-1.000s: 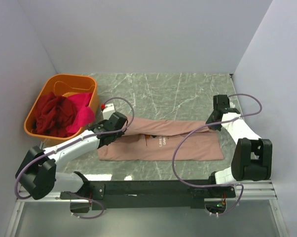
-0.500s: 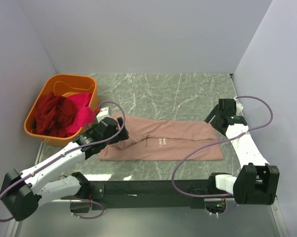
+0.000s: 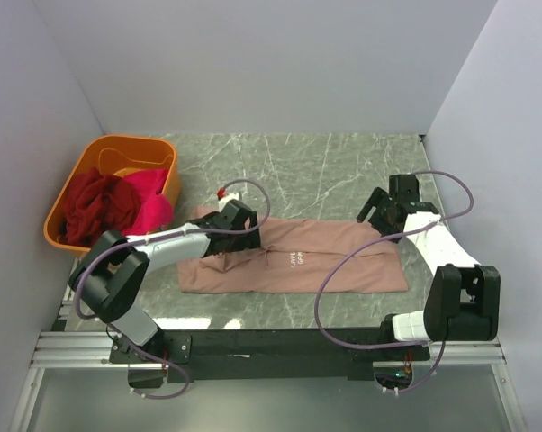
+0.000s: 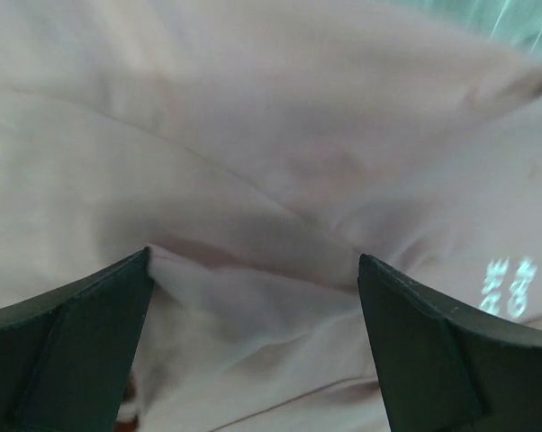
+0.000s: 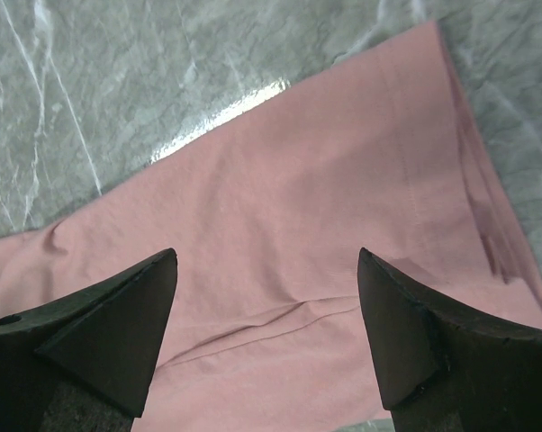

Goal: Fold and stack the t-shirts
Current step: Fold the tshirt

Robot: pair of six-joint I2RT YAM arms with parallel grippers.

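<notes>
A dusty pink t-shirt [image 3: 280, 270] lies folded into a long band across the marble table [image 3: 307, 171], with a small print near its middle. My left gripper [image 3: 251, 232] hovers open low over the band's left part; in the left wrist view pink cloth [image 4: 280, 135] fills the frame between the spread fingers [image 4: 73, 342], and pale print text [image 4: 505, 286] shows at the right. My right gripper [image 3: 372, 212] stands open over the band's far right end; its wrist view shows flat pink cloth [image 5: 325, 207] under the gap, nothing held. A dark red t-shirt [image 3: 95, 209] and a magenta one [image 3: 149, 202] lie bunched in a tub.
The orange plastic tub [image 3: 118, 142] stands at the back left, close to the left wall. Grey walls close in the table on the left, back and right. Purple cables loop from both arms, the right arm's crossing the shirt's right half.
Both grippers have opened and let go of the pink cloth. The left gripper has moved right along the shirt; the right one has shifted slightly left over the shirt's end.
</notes>
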